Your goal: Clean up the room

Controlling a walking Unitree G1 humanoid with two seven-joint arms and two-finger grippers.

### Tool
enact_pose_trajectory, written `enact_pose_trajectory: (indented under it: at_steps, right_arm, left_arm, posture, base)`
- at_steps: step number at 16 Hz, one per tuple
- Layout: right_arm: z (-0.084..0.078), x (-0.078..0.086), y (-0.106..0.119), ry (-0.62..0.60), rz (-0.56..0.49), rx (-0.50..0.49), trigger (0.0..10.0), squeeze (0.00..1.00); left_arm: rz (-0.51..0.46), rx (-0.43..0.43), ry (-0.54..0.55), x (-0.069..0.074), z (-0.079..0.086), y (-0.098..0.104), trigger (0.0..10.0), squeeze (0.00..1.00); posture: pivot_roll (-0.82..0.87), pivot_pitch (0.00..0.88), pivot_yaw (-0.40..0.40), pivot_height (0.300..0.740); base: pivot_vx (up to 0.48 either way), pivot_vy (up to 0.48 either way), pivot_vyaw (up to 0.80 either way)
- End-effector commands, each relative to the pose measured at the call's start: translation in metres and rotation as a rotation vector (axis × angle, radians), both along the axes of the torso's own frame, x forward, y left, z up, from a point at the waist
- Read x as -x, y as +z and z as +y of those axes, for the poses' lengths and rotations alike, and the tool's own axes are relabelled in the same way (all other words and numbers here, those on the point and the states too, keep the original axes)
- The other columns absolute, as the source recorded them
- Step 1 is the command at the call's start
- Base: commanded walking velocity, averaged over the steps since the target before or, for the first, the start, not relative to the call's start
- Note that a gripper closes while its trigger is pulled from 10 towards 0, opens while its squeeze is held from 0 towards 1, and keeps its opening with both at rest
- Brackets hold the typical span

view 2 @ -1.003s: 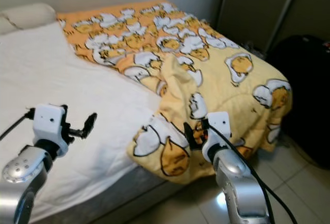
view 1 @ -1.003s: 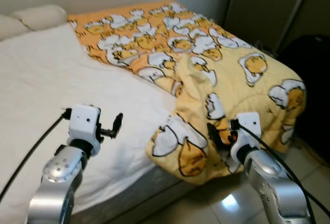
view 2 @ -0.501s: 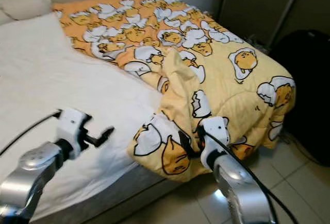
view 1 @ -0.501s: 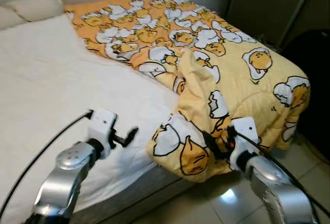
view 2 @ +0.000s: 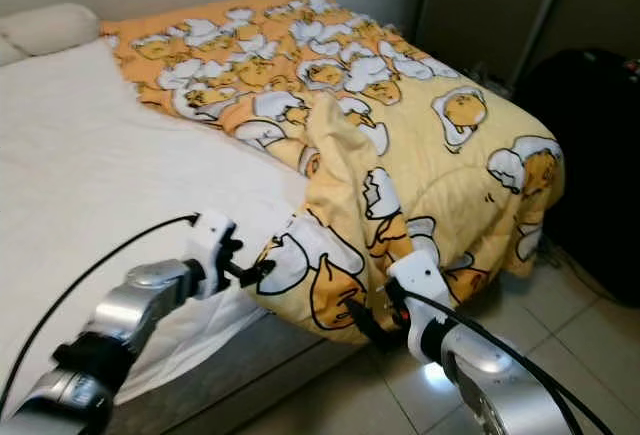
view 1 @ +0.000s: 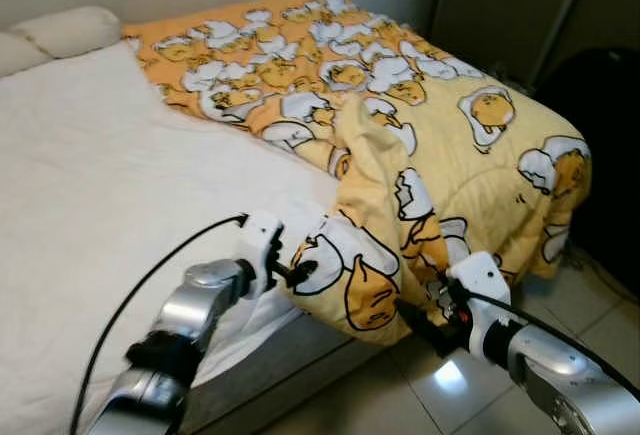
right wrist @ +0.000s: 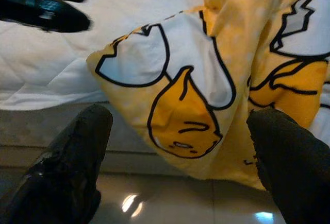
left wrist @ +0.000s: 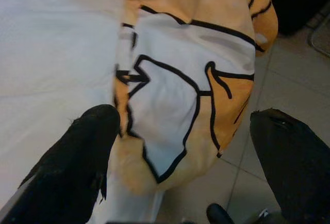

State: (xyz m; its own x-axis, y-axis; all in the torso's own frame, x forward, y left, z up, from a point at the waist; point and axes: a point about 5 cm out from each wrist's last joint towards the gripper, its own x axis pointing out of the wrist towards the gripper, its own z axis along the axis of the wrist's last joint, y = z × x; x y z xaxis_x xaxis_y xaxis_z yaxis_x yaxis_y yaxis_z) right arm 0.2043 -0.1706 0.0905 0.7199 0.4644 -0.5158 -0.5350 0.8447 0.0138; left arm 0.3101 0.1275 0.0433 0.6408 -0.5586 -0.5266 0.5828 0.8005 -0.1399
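At the foot corner of the bed (view 1: 90, 205), one yellow blanket (view 1: 440, 145) with egg cartoons lies bunched, its folded flap hanging over the mattress edge toward the tiled floor (view 1: 400, 400). Both pincers are at that flap with fingers apart and clamped on nothing: the left pincer (view 1: 298, 273) at the flap's edge beside the white sheet, the right pincer (view 1: 420, 320) just below the flap's hem. Judging by this, the step is taking hold of the blanket to spread it; next, the left pincer needs to close on fabric. Two pillows (view 1: 60, 33) rest at the bed's head.
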Motion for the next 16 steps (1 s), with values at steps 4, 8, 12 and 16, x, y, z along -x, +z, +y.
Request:
enact_pose_trajectory:
  at_steps: [4, 8, 12, 16]
  right_arm:
    - [-0.006, 0.016, 0.015, 0.07, 0.016, -0.011, 10.0, 1.0]
    - [-0.011, 0.026, 0.021, 0.082, 0.035, 0.008, 10.0, 1.0]
    - [-0.009, 0.034, 0.026, 0.082, 0.054, 0.011, 10.0, 0.0]
    - [-0.007, 0.035, 0.029, 0.075, 0.05, 0.007, 10.0, 0.0]
  left_arm:
    - [0.066, -0.108, 0.056, -0.003, 0.0, -0.023, 10.0, 0.0]
    - [0.082, -0.119, 0.116, -0.004, -0.007, -0.029, 10.0, 0.0]
    - [0.07, -0.148, 0.168, -0.005, -0.011, -0.031, 10.0, 0.0]
    - [0.086, -0.212, 0.22, -0.003, -0.001, -0.036, 0.0, 0.0]
  posture:
    - [-0.26, 0.086, 0.07, 0.74]
    - [-0.32, 0.146, 0.066, 0.74]
    - [-0.33, 0.187, 0.06, 0.74]
    - [-0.34, 0.2, 0.072, 0.74]
  base:
    - [0.0, 0.0, 0.0]
    - [0.0, 0.0, 0.0]
    - [0.0, 0.0, 0.0]
    - [0.0, 0.0, 0.0]
